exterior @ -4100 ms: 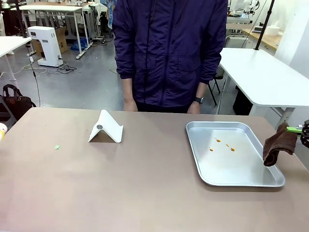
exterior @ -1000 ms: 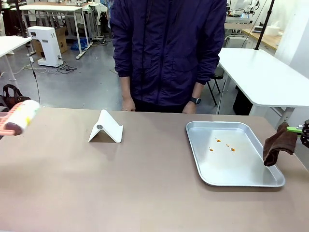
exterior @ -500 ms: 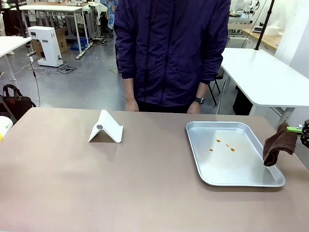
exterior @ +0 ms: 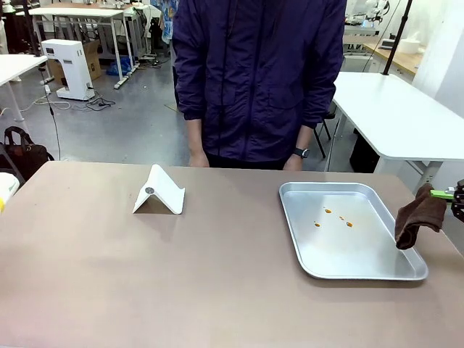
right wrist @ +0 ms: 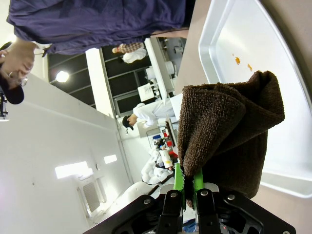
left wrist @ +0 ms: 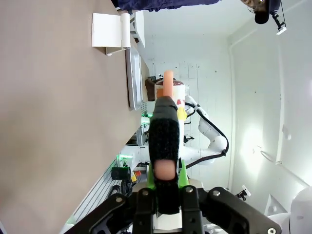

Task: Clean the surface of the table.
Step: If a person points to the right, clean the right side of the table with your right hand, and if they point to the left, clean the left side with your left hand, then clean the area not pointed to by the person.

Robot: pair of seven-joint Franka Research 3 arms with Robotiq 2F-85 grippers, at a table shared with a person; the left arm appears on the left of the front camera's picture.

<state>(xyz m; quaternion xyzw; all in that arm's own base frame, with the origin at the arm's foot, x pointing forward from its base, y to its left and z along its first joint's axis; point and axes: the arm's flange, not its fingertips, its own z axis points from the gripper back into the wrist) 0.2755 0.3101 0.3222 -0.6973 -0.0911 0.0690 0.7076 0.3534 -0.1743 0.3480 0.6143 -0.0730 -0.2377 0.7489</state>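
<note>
The brownish-tan table spans the front view. At its left edge peeks a white and yellow end of a lint roller. In the left wrist view my left gripper is shut on that roller's black, pink-tipped handle, held beside the table. At the table's right edge my right gripper is shut on a brown cloth that hangs next to the metal tray. The right wrist view shows the same gripper pinching the cloth.
A white folded stand sits at the back left of the table. The tray holds small orange stains. A person in a dark blue jacket stands at the far edge, hands down. A white table stands behind on the right.
The lint roller, above the table's left edge a second ago, has drawn left almost out of the front view. A green speck seen earlier on the left of the table is gone.
</note>
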